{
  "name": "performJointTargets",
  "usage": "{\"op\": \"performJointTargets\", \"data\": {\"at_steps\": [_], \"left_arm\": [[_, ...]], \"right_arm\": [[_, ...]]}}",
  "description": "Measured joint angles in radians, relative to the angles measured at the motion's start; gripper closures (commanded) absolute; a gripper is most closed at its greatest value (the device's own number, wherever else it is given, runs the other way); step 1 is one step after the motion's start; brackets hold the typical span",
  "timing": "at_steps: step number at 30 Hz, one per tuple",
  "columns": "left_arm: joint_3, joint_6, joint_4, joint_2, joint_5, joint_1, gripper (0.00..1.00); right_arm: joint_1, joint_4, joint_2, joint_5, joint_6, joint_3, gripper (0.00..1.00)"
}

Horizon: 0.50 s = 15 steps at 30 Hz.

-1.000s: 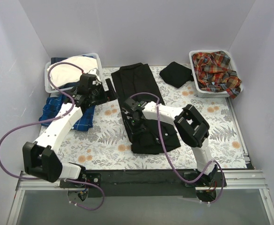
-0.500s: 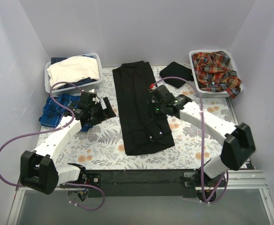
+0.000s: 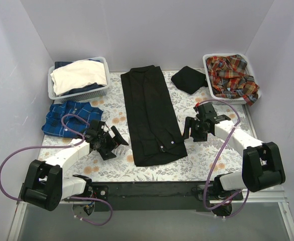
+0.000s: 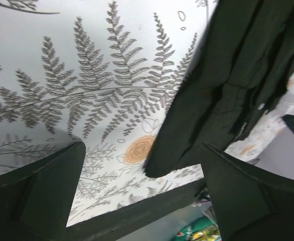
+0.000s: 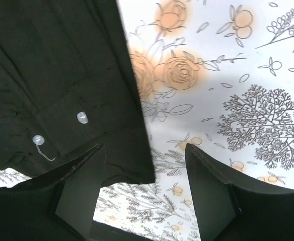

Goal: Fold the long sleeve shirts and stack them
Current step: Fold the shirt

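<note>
A plain black shirt (image 3: 151, 115) lies folded in a long strip down the middle of the patterned cloth, small pale buttons near its near end (image 5: 82, 117). My left gripper (image 3: 115, 143) is open and empty just left of the strip's near corner (image 4: 222, 95). My right gripper (image 3: 188, 129) is open and empty just right of the strip's near right corner (image 5: 51, 85). A blue-and-white checked shirt (image 3: 69, 117) lies folded at the left. Red-orange plaid shirts (image 3: 232, 75) fill the right basket. A folded black garment (image 3: 188, 79) lies at the back.
A white basket (image 3: 103, 91) at the back left holds cream and dark cloth. A white basket (image 3: 213, 93) stands at the back right. The table's dark front edge (image 3: 152, 188) runs below the floral cloth (image 3: 222, 145). Walls close in on both sides.
The right arm has moved off the black shirt. The left gripper moved down from beside the checked shirt. The right gripper came off the shirt's middle to its right side.
</note>
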Motion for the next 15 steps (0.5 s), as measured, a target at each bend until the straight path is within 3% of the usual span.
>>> {"op": "performJointTargets", "data": {"at_steps": [8, 15], "left_arm": [[-0.137, -0.169, 0.229, -0.054, 0.113, 0.0, 0.03], [-0.189, -0.251, 0.394, -0.01, 0.172, -0.003, 0.19]], "right_arm": [[-0.122, 0.189, 0.022, -0.167, 0.011, -0.147, 0.28], [-0.132, 0.405, 0.106, -0.354, 0.059, -0.175, 0.31]]}}
